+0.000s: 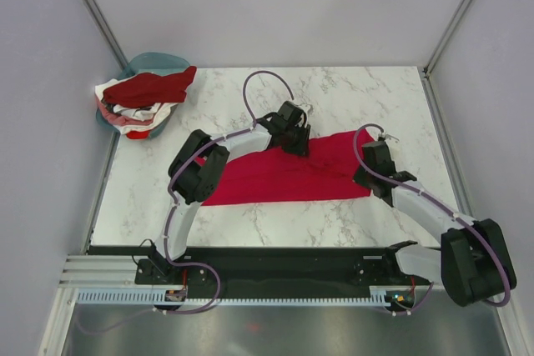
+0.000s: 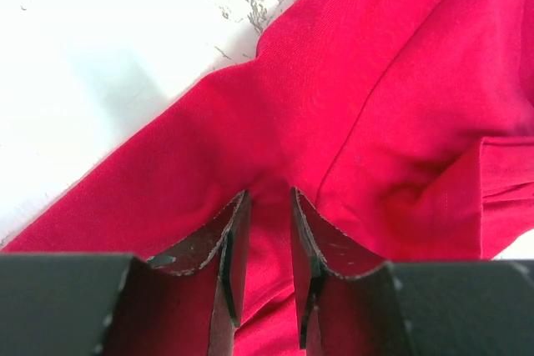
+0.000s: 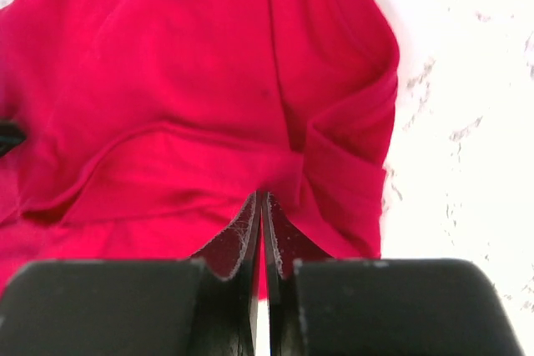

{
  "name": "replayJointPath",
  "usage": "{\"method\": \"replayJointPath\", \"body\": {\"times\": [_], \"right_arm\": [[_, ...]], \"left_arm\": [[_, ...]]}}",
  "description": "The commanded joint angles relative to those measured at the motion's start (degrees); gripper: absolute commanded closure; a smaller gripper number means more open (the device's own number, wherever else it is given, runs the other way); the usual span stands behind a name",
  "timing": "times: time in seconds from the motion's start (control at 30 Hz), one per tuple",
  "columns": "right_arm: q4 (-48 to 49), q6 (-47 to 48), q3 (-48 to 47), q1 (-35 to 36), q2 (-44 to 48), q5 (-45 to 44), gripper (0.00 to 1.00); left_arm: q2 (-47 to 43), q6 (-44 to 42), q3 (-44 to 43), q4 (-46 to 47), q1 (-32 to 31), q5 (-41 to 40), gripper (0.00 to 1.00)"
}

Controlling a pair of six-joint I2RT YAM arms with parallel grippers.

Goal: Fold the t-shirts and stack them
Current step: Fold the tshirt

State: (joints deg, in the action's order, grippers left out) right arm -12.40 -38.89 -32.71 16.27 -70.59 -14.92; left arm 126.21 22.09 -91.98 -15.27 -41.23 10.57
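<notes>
The crimson t-shirt (image 1: 284, 177) lies as a long, part-folded band on the bench (image 1: 350, 89), well right of the teal basin (image 1: 158, 62). Left gripper (image 2: 267, 198) and right gripper (image 3: 260, 198): jaws narrow, the left part open over this cloth, the right pinching it. The remaining t-shirts (image 1: 142, 97) are heaped unfolded on the basin. No stack has been started.

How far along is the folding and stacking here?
Early. No folded stack shows on the table. In hand: the crimson t-shirt lies as a long band, pinched by the right gripper. Left: the crumpled t-shirts heaped in the teal basin.
</notes>
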Motion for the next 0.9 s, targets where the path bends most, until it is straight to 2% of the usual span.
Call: {"method": "replayJointPath", "body": {"times": [0.0, 0.13, 0.33, 0.43, 0.47, 0.57, 0.7, 0.87], "right_arm": [[3.43, -1.36, 2.47, -0.01, 4.4, 3.05, 0.9], [3.18, -0.13, 1.17, -0.01, 3.79, 1.56, 0.9], [2.21, 1.8, -4.99, -0.1, 1.16, 0.59, 0.88], [2.73, 2.59, -7.28, -0.19, -1.3, -0.64, 0.68], [3.17, 3.03, -7.63, -0.1, -2.79, -0.81, 0.67], [4.31, 2.86, -8.6, -0.19, -6.65, 0.23, 0.67], [5.98, 2.68, -8.51, -0.1, -11.06, 3.05, 0.72], [5.9, 2.42, -5.88, -0.01, -10.29, 8.23, 0.86]], "left_arm": [[-1.49, -0.82, 0.23, -1.43, -0.34, -0.9, 0.66], [-3.86, -1.52, 1.1, -1.43, -0.6, -0.99, 0.65], [-10.28, -4.33, 4.97, 0.5, -3.41, -4.23, 0.55], [-12.13, -5.74, 6.46, 2.87, -4.82, -3.98, 0.56], [-12.3, -5.91, 6.73, 4.35, -5.0, -2.24, 0.56], [-10.82, -6.0, 6.73, 6.03, -5.61, 2.51, 0.57], [-8.79, -6.35, 5.24, 5.86, -6.05, 4.19, 0.58], [-6.77, -6.27, 4.01, 4.9, -6.14, 6.39, 0.58]]}}
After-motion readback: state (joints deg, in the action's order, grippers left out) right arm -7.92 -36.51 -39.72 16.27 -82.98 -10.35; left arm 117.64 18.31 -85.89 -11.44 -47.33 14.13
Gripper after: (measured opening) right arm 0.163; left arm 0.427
